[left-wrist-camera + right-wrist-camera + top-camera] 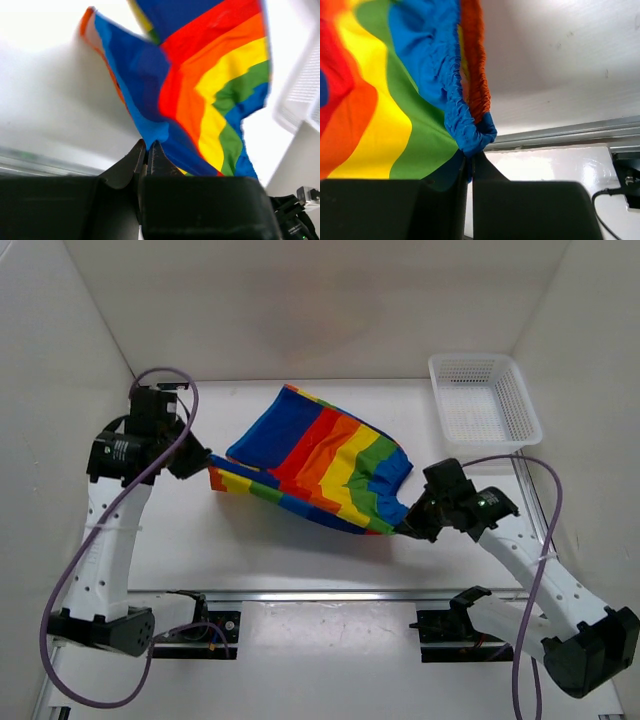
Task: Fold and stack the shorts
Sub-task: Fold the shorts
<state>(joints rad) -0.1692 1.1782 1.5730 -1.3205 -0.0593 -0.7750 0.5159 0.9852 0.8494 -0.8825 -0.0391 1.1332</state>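
1. My left gripper point(147, 148) is pinched fully closed on a blue-striped edge of the thin rainbow-striped fabric shorts point(315, 462). My right gripper point(470, 159) is clamped on the gathered blue end of the waistband.
2. The shorts span the gap between my two hands, and the slack billows away from both, toward the back wall. I can't tell how much of it rests on the surface.
3. Risk: the right bite looks small, just the waistband tip above the jaws. Pulling my hands apart could slip it out and the fold collapses.
4. Risk: the fabric is thin and slick-looking. A fast swing would let the loose far half flop over and skew the crease.
5. Risk: uneven height between my hands would leave the stripes diagonal and make for a messy stack.
6. Drawstring isn't visible, so I can't rule out it dangling or snagging.
7. Surface is a flat white table point(300, 555), matte and bare under my hands, with a metal rail point(330, 595) on the near side of them.
8. White walls point(300, 310) close in on three sides. A white mesh plastic basket point(484, 400) sits beyond my right hand, well apart from the cloth.
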